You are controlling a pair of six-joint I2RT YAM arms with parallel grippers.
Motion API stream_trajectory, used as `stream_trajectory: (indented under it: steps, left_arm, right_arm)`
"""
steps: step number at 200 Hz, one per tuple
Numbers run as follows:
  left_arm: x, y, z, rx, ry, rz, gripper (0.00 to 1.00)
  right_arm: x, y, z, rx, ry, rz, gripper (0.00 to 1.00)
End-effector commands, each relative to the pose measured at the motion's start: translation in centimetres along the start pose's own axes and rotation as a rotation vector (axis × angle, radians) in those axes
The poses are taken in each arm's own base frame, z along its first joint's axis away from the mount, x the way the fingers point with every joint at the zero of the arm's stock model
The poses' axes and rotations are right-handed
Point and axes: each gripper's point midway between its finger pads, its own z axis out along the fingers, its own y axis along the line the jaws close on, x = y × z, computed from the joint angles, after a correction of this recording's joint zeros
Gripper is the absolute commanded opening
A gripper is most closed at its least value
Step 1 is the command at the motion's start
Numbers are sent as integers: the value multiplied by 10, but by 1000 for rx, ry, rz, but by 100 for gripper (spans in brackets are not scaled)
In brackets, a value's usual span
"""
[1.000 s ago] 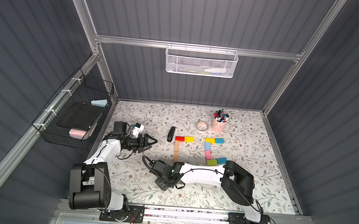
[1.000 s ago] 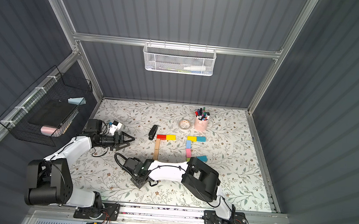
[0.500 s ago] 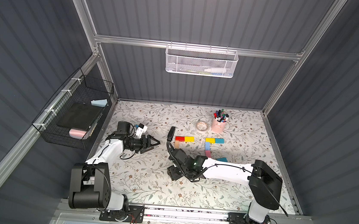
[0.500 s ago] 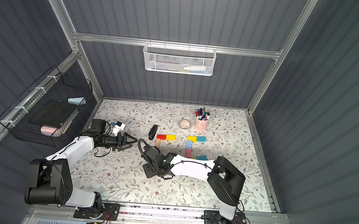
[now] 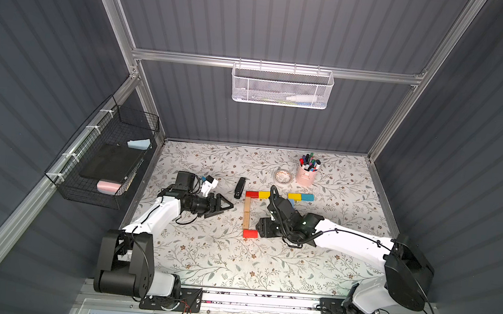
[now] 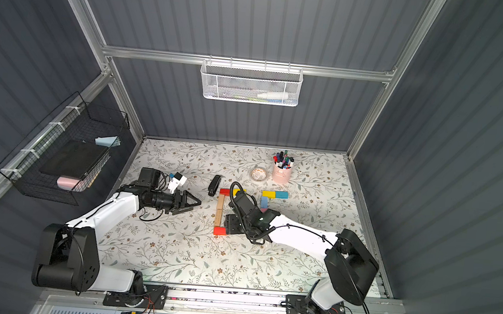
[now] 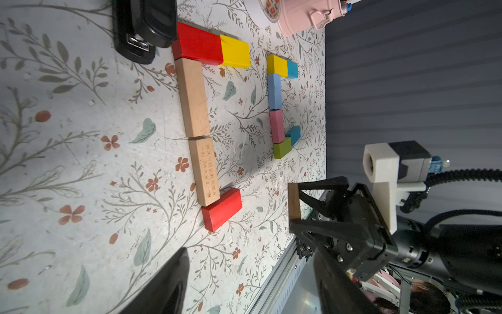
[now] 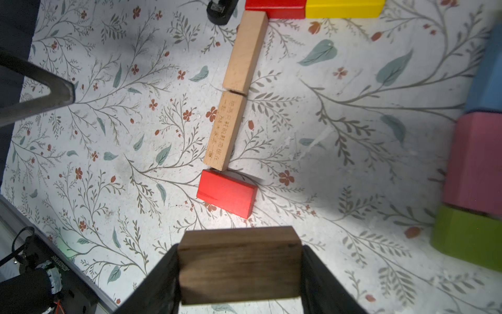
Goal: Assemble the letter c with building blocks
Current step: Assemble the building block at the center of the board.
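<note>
Building blocks lie flat on the floral mat. A red brick (image 5: 252, 193) and a yellow one (image 5: 264, 194) form a top bar. Below them runs a column of two plain wood bricks (image 5: 247, 213) with a tilted red brick (image 5: 250, 233) at its near end. My right gripper (image 8: 240, 252) is shut on a dark wood block (image 8: 240, 265), just right of that red brick (image 8: 226, 193). A second group of yellow (image 7: 276, 65), teal, blue, pink (image 7: 277, 126) and green bricks lies further right. My left gripper (image 5: 227, 206) hovers open and empty left of the column.
A black stapler (image 5: 240, 188) lies left of the top red brick. A pink pen cup (image 5: 306, 176) and a tape roll (image 5: 283, 176) stand behind the blocks. A black wire basket (image 5: 102, 162) hangs on the left wall, a white mesh basket (image 5: 282, 86) on the back wall.
My right arm has swung from the front left back and to the right, bringing its block beside the lower red brick. My left gripper has edged right, toward the column.
</note>
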Motion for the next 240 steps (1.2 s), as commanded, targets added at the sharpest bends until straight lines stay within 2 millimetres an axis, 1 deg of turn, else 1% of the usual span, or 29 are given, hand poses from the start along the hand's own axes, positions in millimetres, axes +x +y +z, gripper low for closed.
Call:
stream_trajectory:
  steps: [1, 39, 64, 92, 146, 185, 207, 240]
  left_arm:
    - [7, 0, -1, -15, 3, 9, 71]
    - [8, 3, 2, -18, 13, 1, 71]
    - [8, 3, 4, -19, 18, 0, 71]
    - [9, 4, 5, -19, 23, -4, 71]
    - [10, 5, 7, -25, 28, -7, 71]
    - [11, 5, 7, -27, 29, -8, 71]
    - [11, 6, 8, -28, 33, -9, 71]
    - [11, 6, 8, -27, 35, -7, 71]
  right_arm:
    - [5, -19, -2, 45, 19, 57, 41]
    - [5, -36, 7, 137, 51, 32, 42]
    - [7, -42, 17, 186, 89, 20, 42]
    - [10, -42, 28, 203, 129, 18, 42]
    - [18, -39, 41, 176, 152, 35, 42]
    - [23, -37, 46, 160, 163, 43, 42]
    - [24, -37, 49, 156, 166, 45, 46]
    - [25, -36, 54, 147, 170, 54, 47]
